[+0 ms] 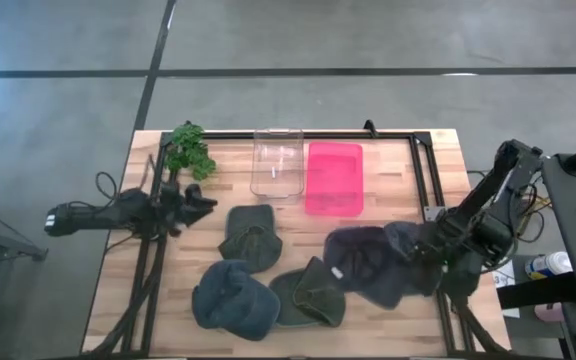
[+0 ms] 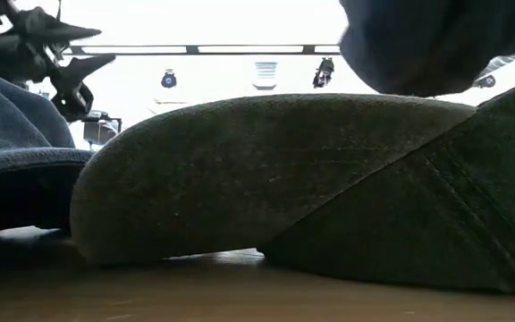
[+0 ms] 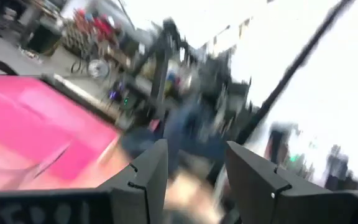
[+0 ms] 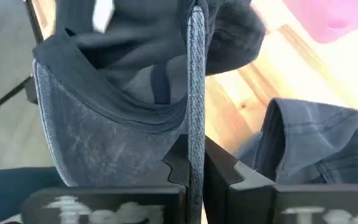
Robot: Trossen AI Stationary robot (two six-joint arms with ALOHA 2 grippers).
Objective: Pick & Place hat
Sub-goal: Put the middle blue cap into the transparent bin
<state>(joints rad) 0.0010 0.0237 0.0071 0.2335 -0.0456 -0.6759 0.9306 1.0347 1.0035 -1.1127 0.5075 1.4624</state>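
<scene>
My right gripper is clenched on the brim of a dark blue denim cap at the table's four o'clock, while my left gripper moves, released, at nine o'clock.

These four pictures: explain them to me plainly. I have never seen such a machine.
Two dark robot arms work at a wooden table. One camera looks straight down, one sits at table-top height, and one rides on each wrist. On the table lie a dark blue hat, two olive hats, a pink tray, a clear bin and a green plant. The right gripper has its jaws shut on the edge of a navy hat. The left gripper, jaws open, holds nothing near the table's left edge.
</scene>
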